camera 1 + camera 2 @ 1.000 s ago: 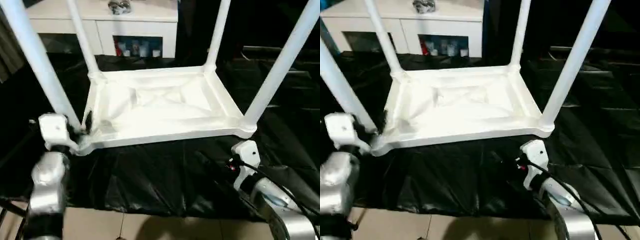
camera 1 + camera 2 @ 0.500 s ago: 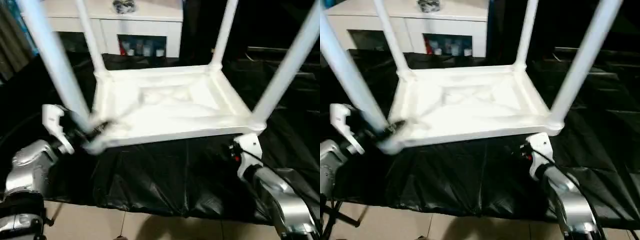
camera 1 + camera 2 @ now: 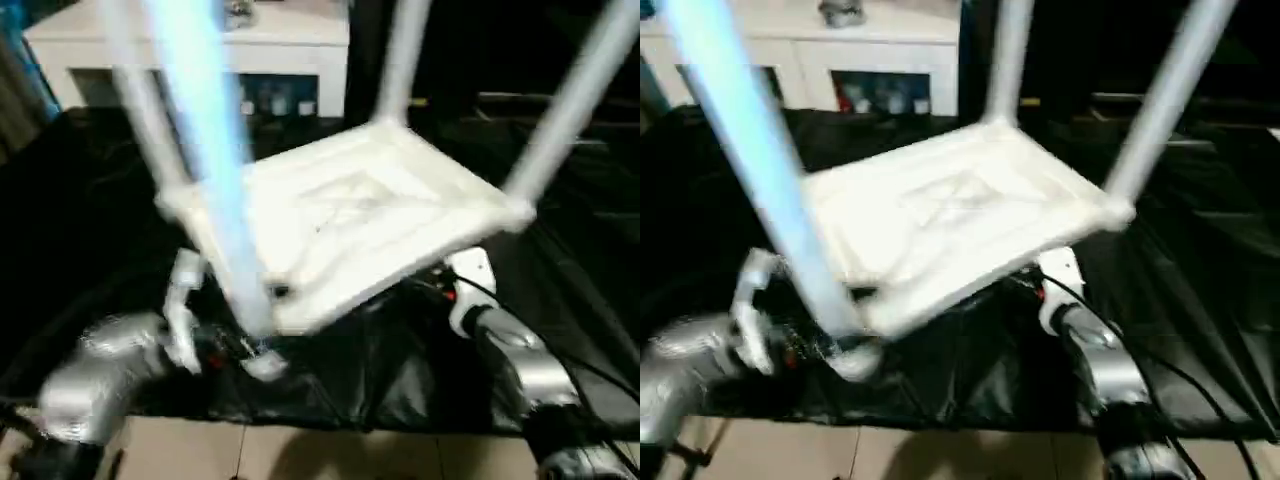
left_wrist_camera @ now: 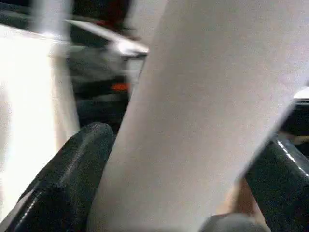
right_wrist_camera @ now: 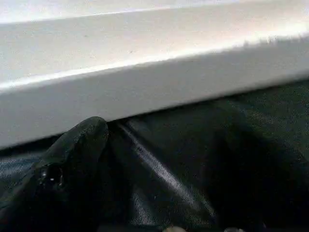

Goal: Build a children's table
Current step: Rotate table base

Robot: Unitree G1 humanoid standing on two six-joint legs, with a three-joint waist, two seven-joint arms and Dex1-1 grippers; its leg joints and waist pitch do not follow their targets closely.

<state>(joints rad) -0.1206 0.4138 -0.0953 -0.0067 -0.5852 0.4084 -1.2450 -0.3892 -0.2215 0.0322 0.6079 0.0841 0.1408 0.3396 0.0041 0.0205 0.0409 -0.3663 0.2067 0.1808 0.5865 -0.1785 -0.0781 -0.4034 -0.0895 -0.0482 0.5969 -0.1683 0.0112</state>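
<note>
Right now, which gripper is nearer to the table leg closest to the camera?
The left. The left gripper has its jaws on either side of that near leg, low down by the corner socket. The right gripper sits just in front of the tabletop's near edge.

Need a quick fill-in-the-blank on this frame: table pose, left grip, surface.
1. The children's table lies upside down, its legs pointing ____.
2. The left gripper has its fingers on either side of a white ____.
3. The table sits on a ____ sheet.
4. Behind it stands a white ____.

Missing words: up; leg; black; cabinet
</note>
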